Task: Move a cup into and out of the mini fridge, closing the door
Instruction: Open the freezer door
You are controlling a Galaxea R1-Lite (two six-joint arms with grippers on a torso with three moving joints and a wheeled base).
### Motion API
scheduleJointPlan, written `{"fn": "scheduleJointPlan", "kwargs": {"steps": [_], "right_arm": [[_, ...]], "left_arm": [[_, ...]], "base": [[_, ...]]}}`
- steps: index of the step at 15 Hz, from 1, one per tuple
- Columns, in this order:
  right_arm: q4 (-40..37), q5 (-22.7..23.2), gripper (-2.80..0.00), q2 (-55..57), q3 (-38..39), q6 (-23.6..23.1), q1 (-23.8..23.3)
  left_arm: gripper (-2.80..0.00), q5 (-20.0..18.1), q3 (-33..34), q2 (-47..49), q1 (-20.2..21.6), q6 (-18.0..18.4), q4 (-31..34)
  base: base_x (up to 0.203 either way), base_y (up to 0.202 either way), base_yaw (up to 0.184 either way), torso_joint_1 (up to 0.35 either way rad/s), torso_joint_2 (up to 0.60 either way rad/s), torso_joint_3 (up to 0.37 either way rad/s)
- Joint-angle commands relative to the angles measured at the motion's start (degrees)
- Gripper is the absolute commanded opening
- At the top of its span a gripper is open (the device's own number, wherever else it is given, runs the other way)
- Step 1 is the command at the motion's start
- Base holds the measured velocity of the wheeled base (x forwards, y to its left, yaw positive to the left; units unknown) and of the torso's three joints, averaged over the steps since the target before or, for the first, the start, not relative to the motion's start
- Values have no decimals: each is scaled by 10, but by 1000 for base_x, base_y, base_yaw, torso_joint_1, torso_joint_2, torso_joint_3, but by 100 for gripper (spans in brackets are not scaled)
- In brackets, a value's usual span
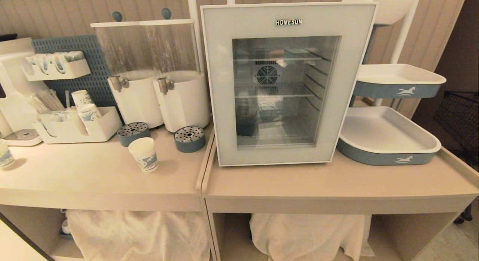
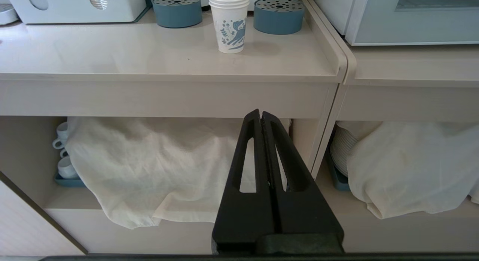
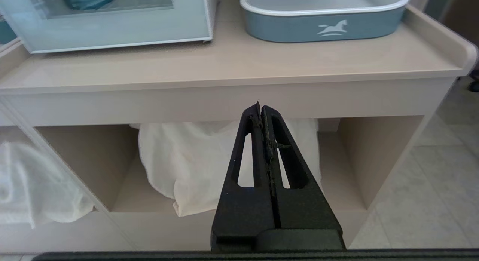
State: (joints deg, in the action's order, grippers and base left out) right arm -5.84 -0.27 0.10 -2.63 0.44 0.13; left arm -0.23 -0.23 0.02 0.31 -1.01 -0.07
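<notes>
the small white paper cup [image 1: 143, 153] with blue print stands upright at eight o'clock of the white boxy mini fridge [image 1: 288, 85], whose grey-blue glass-windowed door [image 1: 286, 156] sits closed. the left gripper [image 2: 261, 115] and right gripper [image 3: 261, 108] hang below counter level, fingers pressed together, empty.

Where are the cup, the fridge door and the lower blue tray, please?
cup [image 1: 143, 154]: head view, on its printed side wall.
door [image 1: 215, 85]: head view, on the frame's left strip.
lower blue tray [image 1: 378, 157]: head view, on its front blue wall.
</notes>
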Motion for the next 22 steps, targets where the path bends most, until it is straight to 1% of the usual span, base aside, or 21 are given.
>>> {"fn": "scheduleJointPlan", "kwargs": {"steps": [1, 7, 10, 12, 13, 14, 16, 17, 19, 20, 21, 22], "right_arm": [[0, 0, -280, 0, 0, 0, 0], [0, 0, -280, 1, 0, 0, 0], [0, 0, -280, 0, 0, 0, 0], [0, 0, -280, 1, 0, 0, 0], [0, 0, -280, 0, 0, 0, 0], [0, 0, -280, 0, 0, 0, 0], [-1, 0, -280, 1, 0, 0, 0], [-1, 0, -280, 0, 0, 0, 0], [-1, 0, -280, 1, 0, 0, 0], [-1, 0, -280, 1, 0, 0, 0], [-1, 0, -280, 0, 0, 0, 0], [-1, 0, -280, 0, 0, 0, 0]], "left_arm": [[-280, 0, 1, 1, 0, 0, 0], [-280, 0, 2, 1, 0, 9, -2], [-280, 0, 2, 1, 0, 5, -1], [-280, 1, 1, 1, 0, 11, -1], [-280, 4, -18, 1, 0, 20, 4], [-280, 6, -60, 4, 0, 25, 19], [-280, 9, -210, 28, 0, 26, 92], [-280, 10, -325, 54, 0, 16, 138], [-280, 16, -592, 141, -5, -22, 230], [-280, 27, -751, 204, -18, -34, 278], [-280, 42, -872, 250, -33, -35, 302], [-280, 59, -969, 299, -51, -35, 321]], "base": [[0, 0, 0, 0, 0, 0], [8, 0, 0, 0, 0, 1], [136, 0, -4, 1, 4, 4], [33, 0, 2, 1, 5, 1], [0, 0, 0, 0, 0, 0], [0, 0, 0, 0, 0, 0], [0, 0, 0, 0, 0, 0], [0, 0, 0, 0, 0, 0], [0, 0, 0, 0, 0, 0], [0, 0, 0, 0, 0, 0], [0, 0, 0, 0, 0, 0], [0, 0, 0, 0, 0, 0]]}}
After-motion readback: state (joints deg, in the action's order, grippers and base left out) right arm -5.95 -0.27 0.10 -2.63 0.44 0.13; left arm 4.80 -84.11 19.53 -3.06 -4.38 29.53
